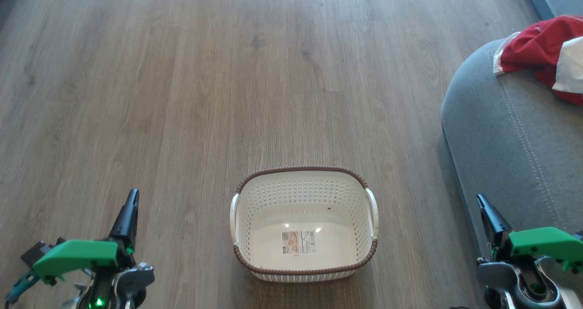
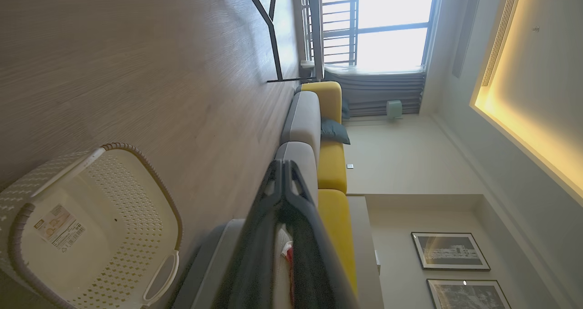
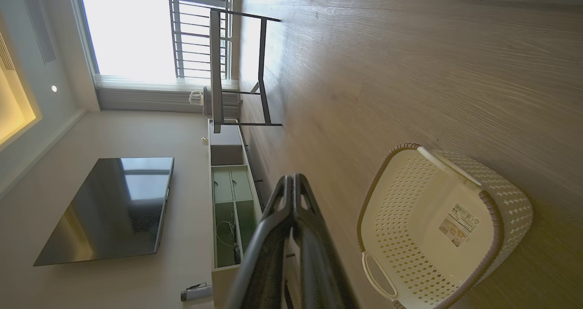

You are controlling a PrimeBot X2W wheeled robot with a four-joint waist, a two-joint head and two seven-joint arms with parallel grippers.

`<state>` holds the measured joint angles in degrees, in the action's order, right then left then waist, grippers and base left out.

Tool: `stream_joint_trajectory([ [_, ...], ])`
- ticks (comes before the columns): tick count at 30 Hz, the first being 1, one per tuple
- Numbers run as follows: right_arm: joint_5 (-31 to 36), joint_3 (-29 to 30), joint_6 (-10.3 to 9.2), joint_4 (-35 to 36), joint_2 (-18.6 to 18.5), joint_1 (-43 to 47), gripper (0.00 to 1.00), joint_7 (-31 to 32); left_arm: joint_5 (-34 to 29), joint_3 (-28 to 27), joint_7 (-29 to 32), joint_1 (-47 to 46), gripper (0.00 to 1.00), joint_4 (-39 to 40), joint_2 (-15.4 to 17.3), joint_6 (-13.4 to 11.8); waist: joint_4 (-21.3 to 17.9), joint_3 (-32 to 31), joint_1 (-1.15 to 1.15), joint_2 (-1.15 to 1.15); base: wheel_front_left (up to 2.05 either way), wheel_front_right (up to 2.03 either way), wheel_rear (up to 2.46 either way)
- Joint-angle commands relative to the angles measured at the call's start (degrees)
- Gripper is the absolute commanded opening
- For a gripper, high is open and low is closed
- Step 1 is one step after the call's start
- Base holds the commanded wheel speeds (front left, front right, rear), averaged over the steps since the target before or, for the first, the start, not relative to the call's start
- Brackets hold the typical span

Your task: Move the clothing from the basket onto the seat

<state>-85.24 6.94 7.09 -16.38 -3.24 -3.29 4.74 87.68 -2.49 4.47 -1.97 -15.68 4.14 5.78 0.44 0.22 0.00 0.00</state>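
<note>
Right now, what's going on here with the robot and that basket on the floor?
A two-armed robot is moving laundry. The cream basket stands empty on the wooden floor, with just its label sticker inside. The red and white clothing lies on the grey seat to the robot's right. The left pincer and right pincer are both shut, holding nothing, one on each side of the basket, so the move looks done.

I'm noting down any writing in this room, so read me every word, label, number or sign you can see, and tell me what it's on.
Sticker on the inside bottom of the basket: printed text, a small picture and a barcode, all too small to read.
Framed pictures, seen from the left wrist: no words can be made out.
I can read no other text here.
</note>
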Motion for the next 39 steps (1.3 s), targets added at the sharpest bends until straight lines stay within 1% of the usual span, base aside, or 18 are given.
stream_joint_trajectory([
  [1,-2.4,-0.7,0.38,2.2,0.1,-2.8,0.00,0.7,1.7,-2.4,0.7,-3.7,0.00,1.7,-0.2,0.9,-0.1,0.0,0.00,0.00,0.00,0.00,0.00],
  [9,-6.9,-0.4,0.40,2.3,0.4,-2.9,0.00,1.8,4.8,-3.7,1.8,-4.2,0.00,1.6,-1.0,1.7,-0.4,0.0,0.00,0.00,0.00,0.00,0.00],
  [39,-6.9,-0.4,0.40,2.4,0.4,-2.9,0.00,1.8,4.6,-3.8,1.9,-4.2,0.00,1.6,-1.1,1.7,-0.4,0.0,0.00,0.00,0.00,0.00,0.00],
])
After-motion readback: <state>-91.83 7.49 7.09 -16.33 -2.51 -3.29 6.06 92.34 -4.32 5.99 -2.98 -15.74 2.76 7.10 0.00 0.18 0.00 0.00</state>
